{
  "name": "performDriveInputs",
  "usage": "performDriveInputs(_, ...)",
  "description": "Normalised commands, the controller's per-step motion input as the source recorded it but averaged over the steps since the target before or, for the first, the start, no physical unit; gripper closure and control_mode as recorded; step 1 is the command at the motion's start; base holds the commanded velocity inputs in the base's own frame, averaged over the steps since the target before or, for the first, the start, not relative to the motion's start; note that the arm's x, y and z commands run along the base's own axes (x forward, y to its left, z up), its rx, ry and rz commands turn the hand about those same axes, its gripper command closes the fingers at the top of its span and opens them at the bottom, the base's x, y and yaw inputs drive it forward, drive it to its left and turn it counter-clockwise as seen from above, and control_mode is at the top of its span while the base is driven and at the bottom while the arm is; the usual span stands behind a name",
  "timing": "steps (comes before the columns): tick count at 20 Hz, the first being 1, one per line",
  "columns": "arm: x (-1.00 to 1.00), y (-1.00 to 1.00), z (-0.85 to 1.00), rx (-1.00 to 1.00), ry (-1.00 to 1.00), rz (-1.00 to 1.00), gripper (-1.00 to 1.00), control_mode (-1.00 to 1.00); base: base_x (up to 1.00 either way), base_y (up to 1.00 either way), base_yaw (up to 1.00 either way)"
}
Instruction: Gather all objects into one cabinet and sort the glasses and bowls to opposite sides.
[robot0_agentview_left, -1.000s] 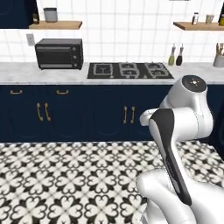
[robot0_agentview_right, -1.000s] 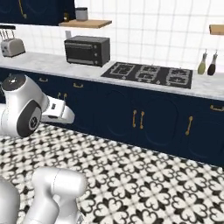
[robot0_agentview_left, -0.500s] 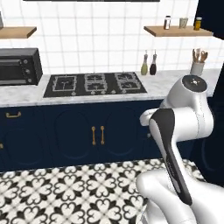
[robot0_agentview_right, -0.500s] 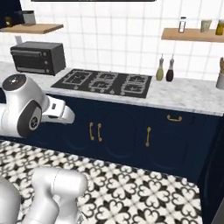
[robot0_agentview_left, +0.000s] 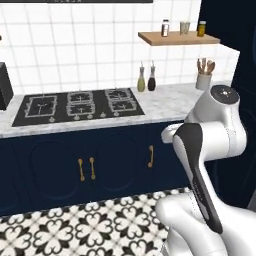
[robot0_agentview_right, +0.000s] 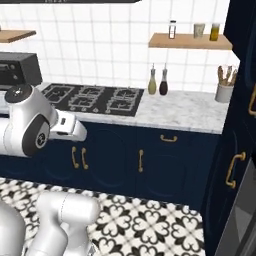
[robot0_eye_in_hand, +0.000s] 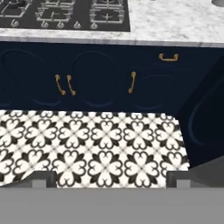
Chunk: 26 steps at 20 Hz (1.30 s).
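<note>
The claw (robot0_eye_in_hand: 112, 181) hangs released and empty, its two dark tips wide apart over the patterned floor (robot0_eye_in_hand: 96, 148), aimed down at the low navy units rather than at anything it could pick up. What the coming move turns on is bearing: the tall navy cabinet (robot0_agentview_right: 240, 150) stands off at about one to two o'clock from the arm, its gold handle (robot0_agentview_right: 233, 170) at the right edge of the right base view and its dark side (robot0_agentview_left: 235, 75) behind the arm in the left one; the bowl and cups I cannot find, so their direction is unknown. Going left to right along the marble table (robot0_agentview_left: 160, 102): the black hob (robot0_agentview_left: 80, 105), two slim bottles (robot0_agentview_left: 146, 80) at roughly one o'clock, then a pot of utensils (robot0_agentview_left: 203, 75) beside the cabinet. Above it, a wooden shelf (robot0_agentview_left: 177, 38) carries three small jars. I judge the base needs to turn further toward the cabinet before any reach.
</note>
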Motion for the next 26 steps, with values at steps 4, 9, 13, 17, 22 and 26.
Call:
performDriveInputs(4, 0.0, 0.0, 0.0, 0.0, 0.0, 0.0, -1.0, 1.0, 0.93, -0.11, -0.07)
performDriveInputs(9, 0.0, 0.0, 0.0, 0.0, 0.0, 0.0, -1.0, 1.0, 0.75, -0.36, -0.03)
performDriveInputs(13, 0.0, 0.0, 0.0, 0.0, 0.0, 0.0, -1.0, 1.0, 0.57, -0.66, 0.0)
performDriveInputs(17, 0.0, 0.0, 0.0, 0.0, 0.0, 0.0, -1.0, 1.0, 0.51, -0.69, 0.0)
performDriveInputs(22, 0.0, 0.0, 0.0, 0.0, 0.0, 0.0, -1.0, 1.0, 0.37, -0.5, 0.0)
performDriveInputs(26, 0.0, 0.0, 0.0, 0.0, 0.0, 0.0, -1.0, 1.0, 0.94, -0.3, 0.01)
